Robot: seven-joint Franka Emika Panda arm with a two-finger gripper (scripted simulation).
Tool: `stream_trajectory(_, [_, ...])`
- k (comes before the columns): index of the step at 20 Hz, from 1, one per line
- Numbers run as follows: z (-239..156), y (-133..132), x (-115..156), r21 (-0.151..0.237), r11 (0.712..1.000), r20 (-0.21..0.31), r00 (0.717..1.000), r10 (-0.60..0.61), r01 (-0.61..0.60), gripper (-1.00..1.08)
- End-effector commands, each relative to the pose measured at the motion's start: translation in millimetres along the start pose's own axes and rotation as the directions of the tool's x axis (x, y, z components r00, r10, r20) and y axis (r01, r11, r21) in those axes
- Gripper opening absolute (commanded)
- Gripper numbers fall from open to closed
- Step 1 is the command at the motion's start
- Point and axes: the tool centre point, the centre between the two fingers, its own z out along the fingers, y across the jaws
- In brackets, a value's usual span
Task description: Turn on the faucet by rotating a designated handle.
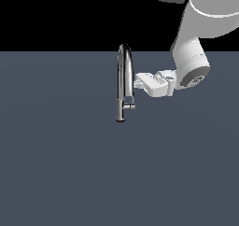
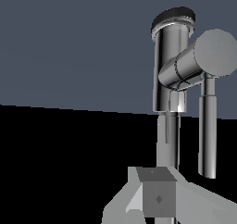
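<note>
The exterior view looks slightly downward from a distance at the tall chrome gooseneck faucet. The wrist view sits close, facing its stubby chrome cylindrical handle; both views share the faucet.

Arm: smooth white rounded links with soft grey shading, a darker grey segment at the upper end; wrist joint carries a round dark grey end cap ringed in lighter grey. Gripper: white, boxy hand body with blocky pale fingers; in wrist view one finger shows as a flat-faced grey block with a small diamond mark. No cables or screws discernible.
</note>
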Motion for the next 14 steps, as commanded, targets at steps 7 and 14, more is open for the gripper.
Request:
stream_trajectory(7, [6, -3, 28, 0.059, 0.996, 0.068, 0.996, 0.058, -0.062, -1.00])
stream_trajectory(14, [6, -1, 29, 0.061, 0.996, 0.070, 0.996, 0.060, -0.064, -1.00])
